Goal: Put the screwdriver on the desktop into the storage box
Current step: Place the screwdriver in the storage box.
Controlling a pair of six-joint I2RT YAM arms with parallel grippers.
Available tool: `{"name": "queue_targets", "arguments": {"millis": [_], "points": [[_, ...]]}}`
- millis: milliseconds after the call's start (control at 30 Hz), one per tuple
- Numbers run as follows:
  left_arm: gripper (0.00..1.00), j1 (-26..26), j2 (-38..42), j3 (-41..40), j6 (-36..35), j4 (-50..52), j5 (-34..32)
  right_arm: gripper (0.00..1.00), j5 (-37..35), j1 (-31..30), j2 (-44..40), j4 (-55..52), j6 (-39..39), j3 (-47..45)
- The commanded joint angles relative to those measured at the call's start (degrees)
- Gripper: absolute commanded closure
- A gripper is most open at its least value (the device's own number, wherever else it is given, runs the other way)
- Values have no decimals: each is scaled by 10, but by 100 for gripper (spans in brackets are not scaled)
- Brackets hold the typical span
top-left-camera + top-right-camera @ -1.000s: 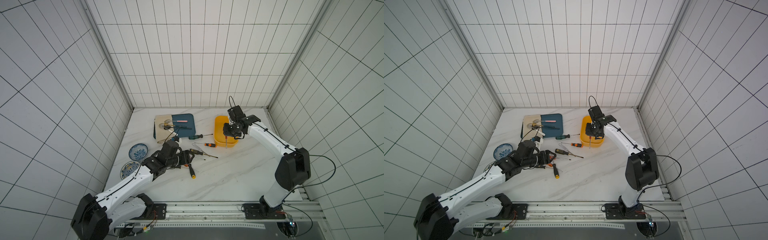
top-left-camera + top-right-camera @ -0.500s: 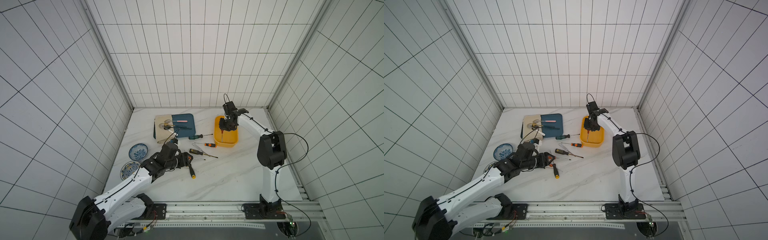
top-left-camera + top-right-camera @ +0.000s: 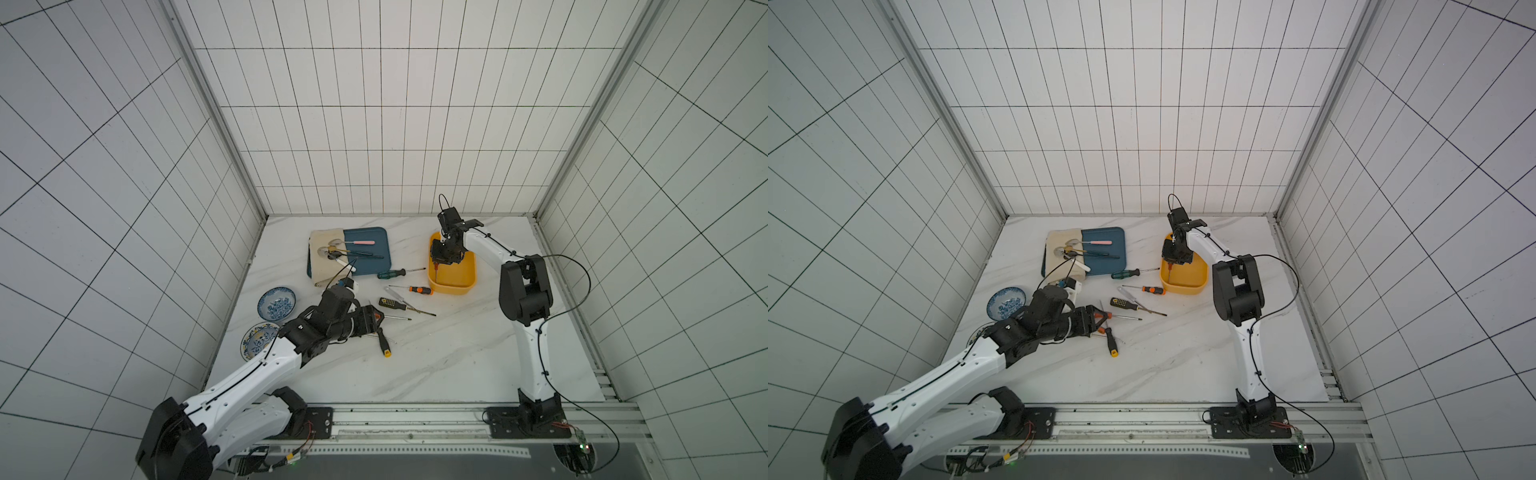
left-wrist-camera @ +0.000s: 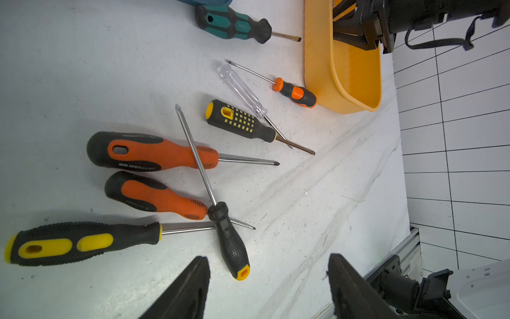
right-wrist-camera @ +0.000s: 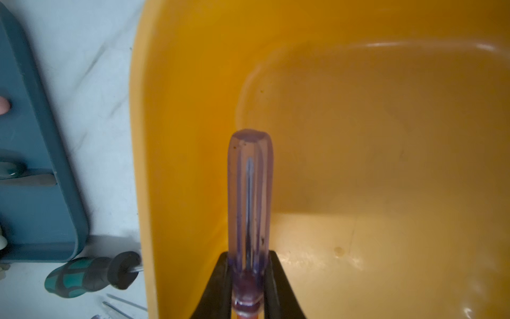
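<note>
A: Entry one: left jaws, apart, empty, above loose screwdrivers (image 4: 154, 154) on the white marble-look surface (image 4: 303, 221), well apart from the yellow-orange plastic rectangular storage box (image 3: 455, 282).

B: Entry two: right jaws, clamped on a clear violet plastic-handled screwdriver (image 5: 249, 193), over that box, beside its wall. Hazard: released there, it may topple over the rim. Only the right wrist view shows the grip. The top views show just the shaft and the red part of the handle.

White tiled back wall (image 3: 382, 124), dark grout lines, tiled side walls (image 3: 83, 166) meeting it at metal corner posts (image 3: 220, 124), even light
</note>
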State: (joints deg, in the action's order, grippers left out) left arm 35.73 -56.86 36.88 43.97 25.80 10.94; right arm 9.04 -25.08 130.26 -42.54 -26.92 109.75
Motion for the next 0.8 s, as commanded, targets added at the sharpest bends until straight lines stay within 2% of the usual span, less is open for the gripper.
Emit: {"name": "queue_targets", "arguments": {"millis": [0,100,233,500,767], "points": [[28,-5,2,-4,-5,3,-7,75,7,5,11,3,-7,30],[28,-7,-2,-3,-6,1,-4,68,2,5,7,1,-5,25],[28,-8,-8,-4,-5,-2,-1,64,3,5,-3,-4,-4,17],[28,-10,-10,0,-9,-3,0,64,-11,5,-78,-4,6,-37],[28,-11,-15,6,-10,-3,0,64,-24,3,-188,-4,12,-134]]}}
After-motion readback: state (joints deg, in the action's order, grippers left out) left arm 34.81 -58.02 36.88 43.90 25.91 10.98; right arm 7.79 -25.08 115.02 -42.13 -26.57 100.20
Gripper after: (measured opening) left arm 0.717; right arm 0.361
